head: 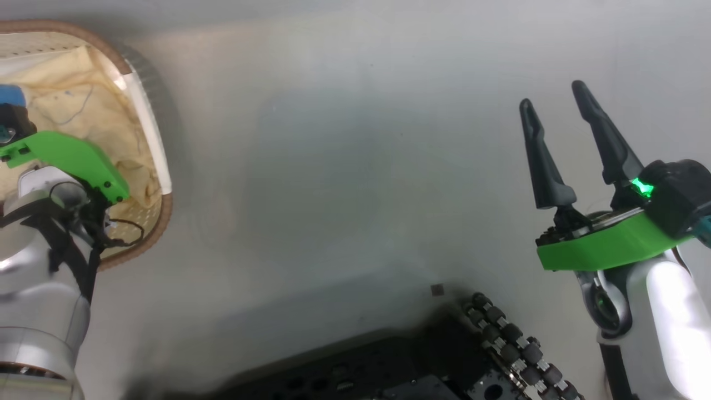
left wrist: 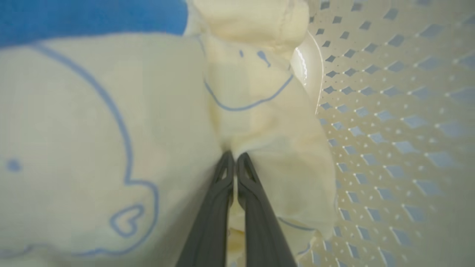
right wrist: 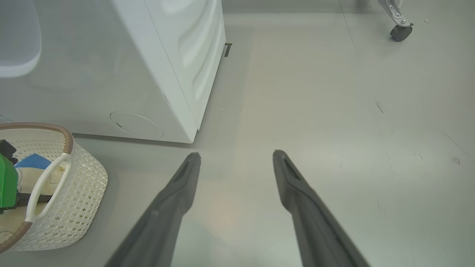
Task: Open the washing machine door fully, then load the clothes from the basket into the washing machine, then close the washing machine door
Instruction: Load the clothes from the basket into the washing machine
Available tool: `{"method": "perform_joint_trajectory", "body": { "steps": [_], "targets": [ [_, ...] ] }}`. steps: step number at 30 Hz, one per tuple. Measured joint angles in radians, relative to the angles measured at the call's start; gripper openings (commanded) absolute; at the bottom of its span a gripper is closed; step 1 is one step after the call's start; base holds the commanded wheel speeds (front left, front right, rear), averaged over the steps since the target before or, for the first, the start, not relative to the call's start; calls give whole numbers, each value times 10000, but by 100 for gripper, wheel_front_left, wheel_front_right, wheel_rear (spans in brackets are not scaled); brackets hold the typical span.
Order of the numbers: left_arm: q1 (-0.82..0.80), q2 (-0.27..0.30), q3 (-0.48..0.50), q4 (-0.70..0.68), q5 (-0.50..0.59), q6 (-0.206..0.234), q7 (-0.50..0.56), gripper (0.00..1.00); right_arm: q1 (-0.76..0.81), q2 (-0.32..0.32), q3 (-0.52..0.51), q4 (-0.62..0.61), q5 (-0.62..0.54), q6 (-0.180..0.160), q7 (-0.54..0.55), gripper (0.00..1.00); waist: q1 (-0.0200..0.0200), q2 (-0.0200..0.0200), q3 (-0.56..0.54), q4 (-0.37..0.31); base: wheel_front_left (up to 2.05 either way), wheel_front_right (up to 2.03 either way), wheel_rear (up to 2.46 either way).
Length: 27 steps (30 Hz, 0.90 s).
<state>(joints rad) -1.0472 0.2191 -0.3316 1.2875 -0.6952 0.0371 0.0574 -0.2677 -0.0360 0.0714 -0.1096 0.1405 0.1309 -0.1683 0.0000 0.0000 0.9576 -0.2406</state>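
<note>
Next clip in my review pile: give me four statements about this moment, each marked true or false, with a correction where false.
1. The left gripper is shut on the clothes inside the basket. True.
2. The right gripper holds a garment. False: it is open and empty over the floor.
3. The basket stands on top of the washing machine. False: it stands on the floor near it.
4. The clothes carry thin blue line drawings. True.
</note>
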Motion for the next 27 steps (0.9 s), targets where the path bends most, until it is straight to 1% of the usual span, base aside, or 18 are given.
{"method": "perform_joint_trajectory", "body": {
  "steps": [9,16,19,22,23,27],
  "targets": [
    [200,-364,-29,33,-71,-199,-1521,0,201,-125,-370,-148,-98,0,117,100,0,0,-696,527,0,0,0],
    [927,-550,-79,38,-71,-203,-2736,0,237,-180,-679,-221,-201,0,295,100,0,1,-1590,859,0,0,0],
    [1136,-589,-33,-84,-71,-251,-2982,0,493,-184,-819,-255,-203,0,405,100,0,0,-2022,987,0,0,0],
    [1345,-581,4,-330,13,-178,-3047,0,697,-184,-909,-255,-236,0,428,100,0,1,-2330,1062,0,0,0],
    [1478,-564,48,-589,75,-75,-3047,0,792,-184,-972,-261,-259,0,462,100,0,1,-2481,1096,0,0,0],
    [2273,-435,451,-2199,577,401,-3049,0,889,-184,-1072,-253,-276,0,512,100,0,1,-3081,1209,0,0,0]
  ]
}}
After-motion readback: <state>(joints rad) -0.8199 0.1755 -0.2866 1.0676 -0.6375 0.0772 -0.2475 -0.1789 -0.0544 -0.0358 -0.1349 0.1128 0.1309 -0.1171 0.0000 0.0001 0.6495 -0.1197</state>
